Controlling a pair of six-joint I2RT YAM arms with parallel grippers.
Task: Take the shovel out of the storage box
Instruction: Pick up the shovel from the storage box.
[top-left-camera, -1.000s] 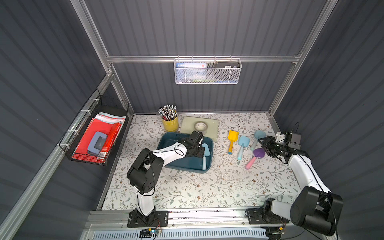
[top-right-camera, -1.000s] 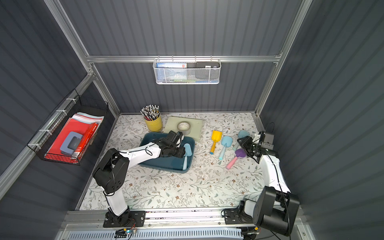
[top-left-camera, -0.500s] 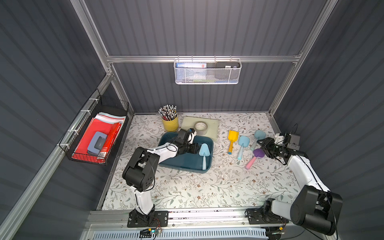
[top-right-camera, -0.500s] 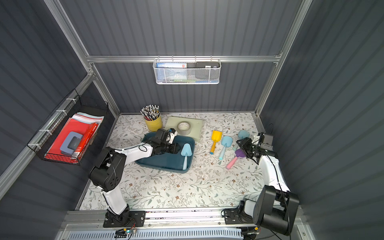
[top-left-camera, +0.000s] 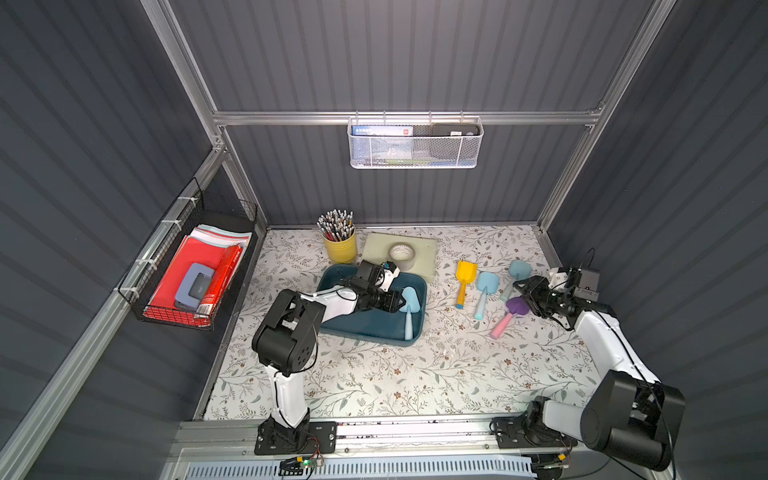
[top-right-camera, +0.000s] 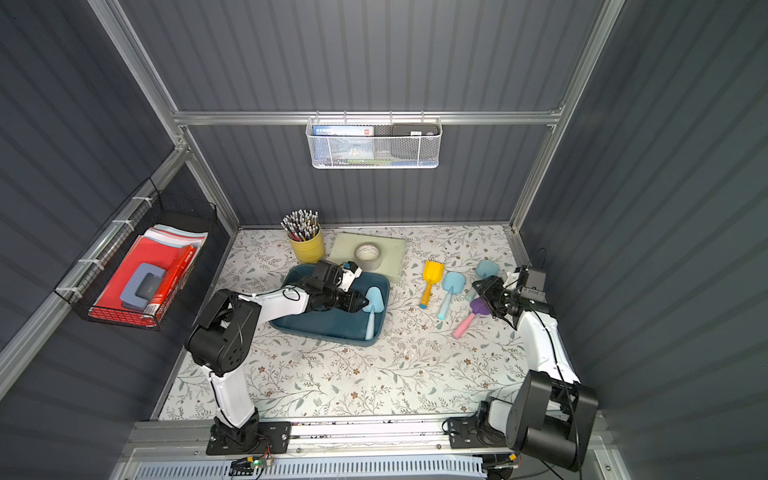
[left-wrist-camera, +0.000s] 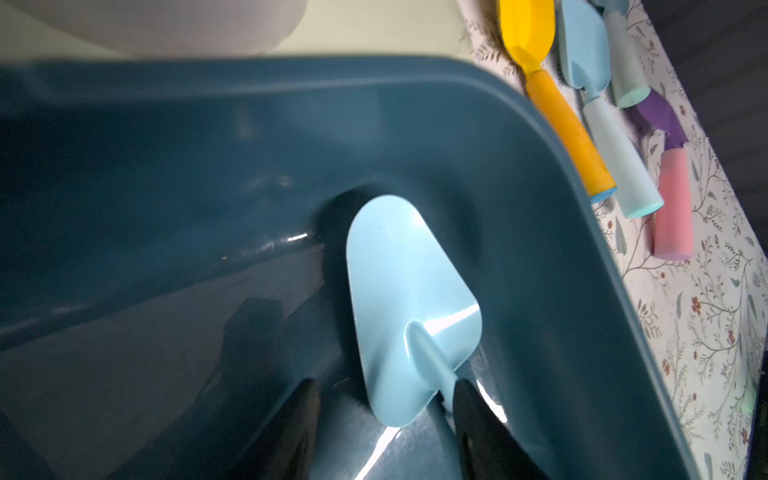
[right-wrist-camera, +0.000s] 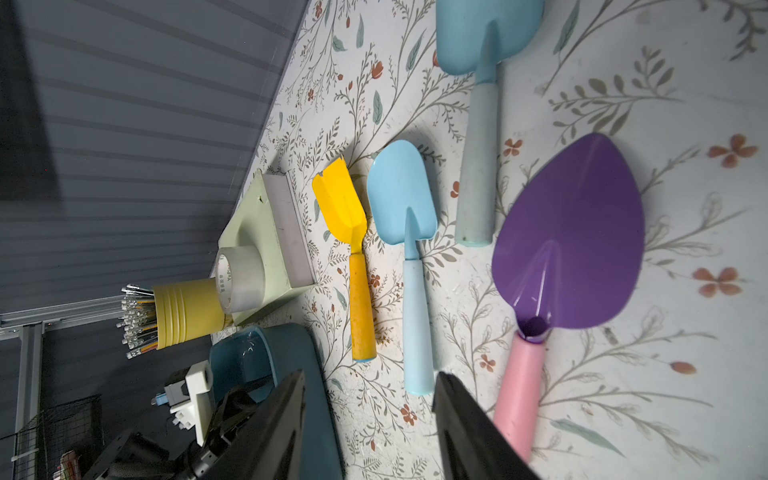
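Observation:
A light blue shovel lies in the dark teal storage box, along the box's right wall, blade toward the back. My left gripper is low inside the box and open. Its fingers straddle the blade's rear end, one of them right beside the neck. Over the table at the right, my right gripper is open and empty, next to a purple shovel with a pink handle.
Yellow, light blue and teal shovels lie on the floral table right of the box. A yellow pencil cup and a tape roll on a pale green tray stand behind it. Wire baskets hang on the walls.
My left gripper drew back toward the box's rear left, then came forward again to the shovel's blade. The shovel and the right arm have stayed put.

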